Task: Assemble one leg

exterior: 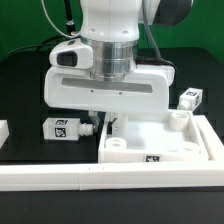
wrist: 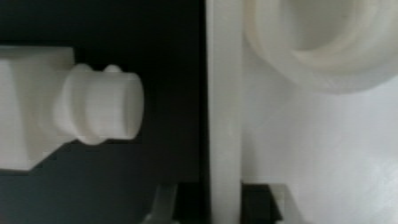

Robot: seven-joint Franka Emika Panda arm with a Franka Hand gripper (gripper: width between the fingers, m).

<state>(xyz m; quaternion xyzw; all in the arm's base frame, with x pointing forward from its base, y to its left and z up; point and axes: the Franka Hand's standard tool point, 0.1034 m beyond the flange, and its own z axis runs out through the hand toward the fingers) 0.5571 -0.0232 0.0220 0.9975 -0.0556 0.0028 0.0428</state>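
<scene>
Table assembly, one leg in play: at the exterior view's left, a small white plastic leg block (exterior: 62,128) with a black-and-white square tag lies on its side on the black table (exterior: 22,92). Its short round peg (exterior: 90,128) points toward three o'clock. The wrist view shows a dark gap between the peg and the wall of the large white square tray-like piece (exterior: 160,142), so the two are near but apart.

The robot's white two-finger gripper (exterior: 108,120) hangs low over the tray's nine-o'clock edge. The fingers show below the broad hand, and the wrist view shows their dark tips on either side of the tray wall. The jaws are pinching the tray wall.

A second, identical tagged leg block (exterior: 190,98) rests at about two o'clock of the tray, just outside its corner.

To seat a leg well, the likely recipe is to grip the near block across its flat body, never the peg. The peg should then be squared to a round corner hole (wrist: 320,45) before any push, and driven straight along the hole's axis.
</scene>
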